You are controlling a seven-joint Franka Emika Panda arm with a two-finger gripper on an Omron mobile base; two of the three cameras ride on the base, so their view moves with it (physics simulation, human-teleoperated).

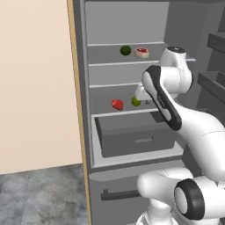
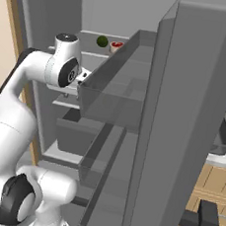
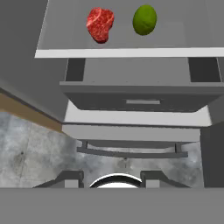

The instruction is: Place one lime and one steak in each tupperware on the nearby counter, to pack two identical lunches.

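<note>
Hand view: red steak (image 3: 100, 24) & yellow-green lime (image 3: 145, 19) side by side on fridge shelf (image 3: 127, 53), ahead of gripper (image 3: 112, 177), apart from it, drawer (image 3: 142, 98) w/ handle under shelf; fingers (image 3: 70, 177) spread, nothing between; base views: dark lime (image 1: 125, 50) & pale steak (image 1: 141, 52) on higher shelf.

White rounded arm segments, black joint rings, black stripe along forearm.
</note>
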